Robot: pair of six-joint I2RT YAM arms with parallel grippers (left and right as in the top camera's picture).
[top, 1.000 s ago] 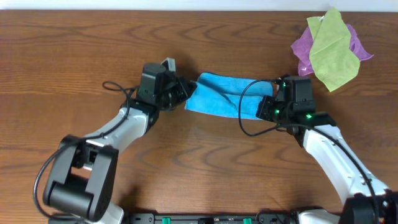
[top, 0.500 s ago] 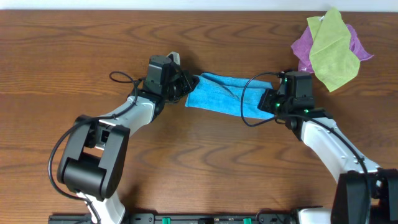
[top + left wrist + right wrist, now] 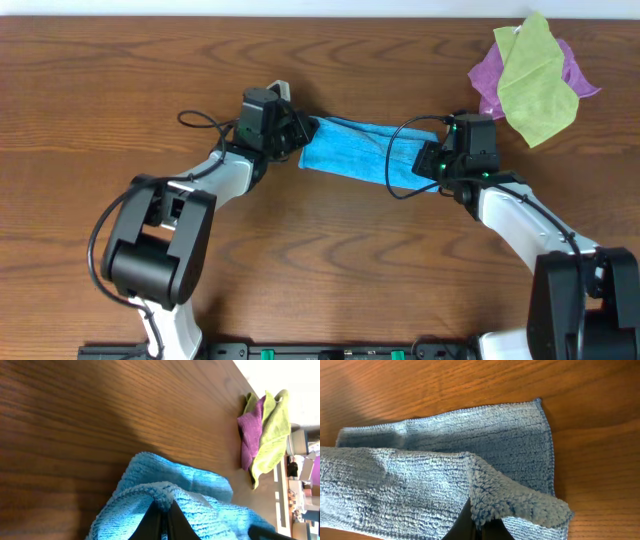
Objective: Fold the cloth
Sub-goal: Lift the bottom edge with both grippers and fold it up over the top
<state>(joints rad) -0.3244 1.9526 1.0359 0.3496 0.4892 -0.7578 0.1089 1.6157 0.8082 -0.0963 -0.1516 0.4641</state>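
Note:
The sky-blue cloth [image 3: 355, 152] lies folded over as a narrow band on the wooden table, stretched between my two grippers. My left gripper [image 3: 297, 140] is shut on its left edge; the left wrist view shows the cloth [image 3: 170, 505] bunched over the closed fingertips [image 3: 163, 510]. My right gripper [image 3: 432, 163] is shut on its right end. In the right wrist view the upper layer [image 3: 410, 490] is pinched at the fingertips [image 3: 477, 522] and doubled over the flat lower layer, whose far edge and corner show beyond it.
A yellow-green cloth [image 3: 535, 80] lies on a purple cloth [image 3: 487, 75] at the table's far right corner, close behind my right arm. They also show in the left wrist view [image 3: 265, 430]. Black cables loop off both wrists over the table.
Both grippers have carried the cloth's near edge away from the front toward the far edge, narrowing the blue band. Both arms have reached further back.

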